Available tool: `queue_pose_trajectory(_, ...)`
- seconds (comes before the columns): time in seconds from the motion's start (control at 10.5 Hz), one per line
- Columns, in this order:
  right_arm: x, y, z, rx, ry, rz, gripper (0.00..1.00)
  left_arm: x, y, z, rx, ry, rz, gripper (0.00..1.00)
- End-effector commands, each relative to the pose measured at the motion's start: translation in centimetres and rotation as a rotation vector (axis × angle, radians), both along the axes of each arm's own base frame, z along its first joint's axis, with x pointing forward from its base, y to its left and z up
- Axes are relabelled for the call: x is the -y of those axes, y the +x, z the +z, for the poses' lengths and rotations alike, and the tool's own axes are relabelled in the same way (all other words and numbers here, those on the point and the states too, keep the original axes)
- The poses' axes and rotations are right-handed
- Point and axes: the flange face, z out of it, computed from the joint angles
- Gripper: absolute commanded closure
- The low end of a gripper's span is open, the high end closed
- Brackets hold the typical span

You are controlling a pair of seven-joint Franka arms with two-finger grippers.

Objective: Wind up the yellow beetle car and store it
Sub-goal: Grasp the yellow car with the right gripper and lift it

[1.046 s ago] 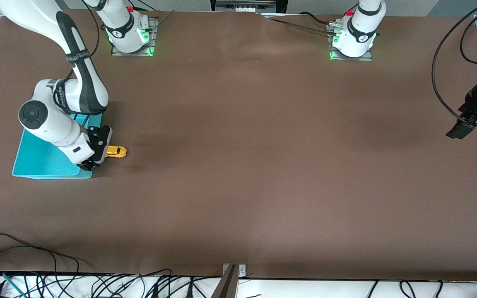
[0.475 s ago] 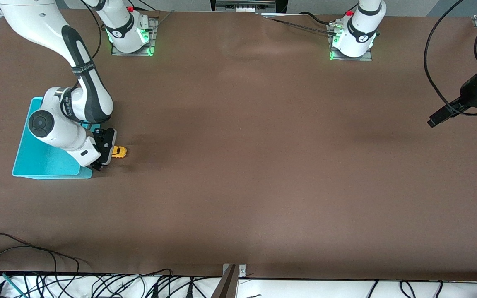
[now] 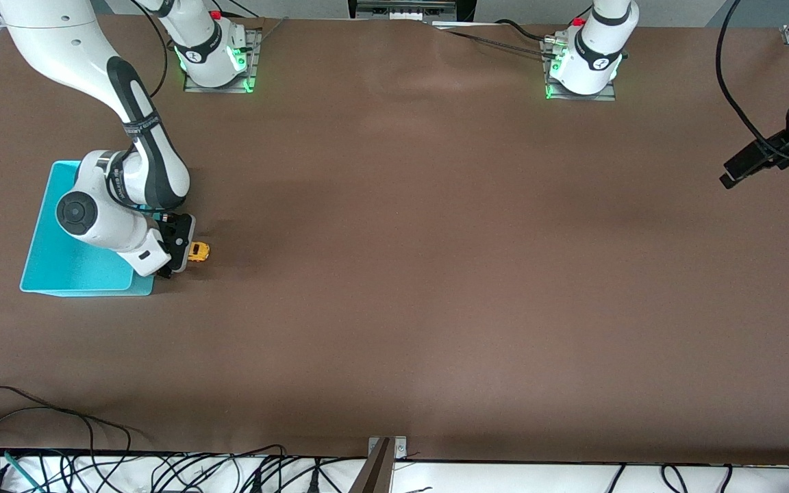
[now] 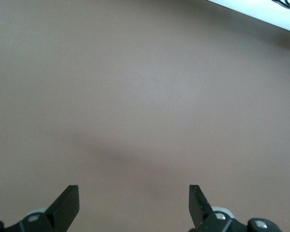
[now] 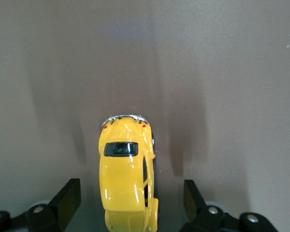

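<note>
The yellow beetle car (image 3: 197,252) stands on the brown table just beside the turquoise bin (image 3: 59,263), toward the table's middle. My right gripper (image 3: 177,255) is low over the car's bin-side end. In the right wrist view the car (image 5: 128,174) lies between my open fingers (image 5: 67,200), with a gap on each side. My left gripper (image 3: 744,170) is up over the left arm's end of the table. It is open and empty over bare table in the left wrist view (image 4: 133,205).
The turquoise bin is shallow; the right arm's forearm (image 3: 103,219) covers part of it. Cables (image 3: 161,472) run along the table edge nearest the front camera, and a metal bracket (image 3: 384,455) sits at that edge's middle.
My right gripper has come down and closed in over the car, so less of the car shows. My left gripper has swung up and toward its end of the table. The car has not moved.
</note>
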Motion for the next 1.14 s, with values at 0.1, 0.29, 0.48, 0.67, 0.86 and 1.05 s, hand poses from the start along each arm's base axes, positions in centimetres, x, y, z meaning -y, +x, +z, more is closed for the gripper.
queue_pose_trajectory(0.1, 0.2, -0.2, 0.3, 0.006, 0.022, 0.004, 0.71, 1.3, 0.1, 0.7, -0.027, -0.016, -0.055, 0.00)
queue_pose_trajectory(0.29, 0.2, -0.3, 0.7, -0.008, 0.025, 0.004, 1.00, 2.4, 0.1, -0.4, -0.089, 0.003, -0.156, 0.00)
queue_pose_trajectory(0.48, -0.5, 0.2, 2.6, -0.007, 0.042, -0.005, 1.00, 1.8, -1.0, 0.8, -0.193, 0.000, -0.254, 0.00)
queue_pose_trajectory(0.67, -1.8, 1.3, 6.1, -0.072, 0.096, -0.076, 1.00, 1.9, -0.8, 1.8, -0.175, -0.010, -0.249, 0.00)
queue_pose_trajectory(0.86, -2.1, 2.4, 9.4, -0.113, 0.104, -0.101, 1.00, 2.0, -0.3, -0.2, -0.245, -0.020, -0.246, 0.00)
queue_pose_trajectory(1.05, 0.2, 2.6, 13.3, -0.057, 0.104, -0.139, 1.00, 2.3, -0.4, 0.1, -0.239, -0.024, -0.253, 0.00)
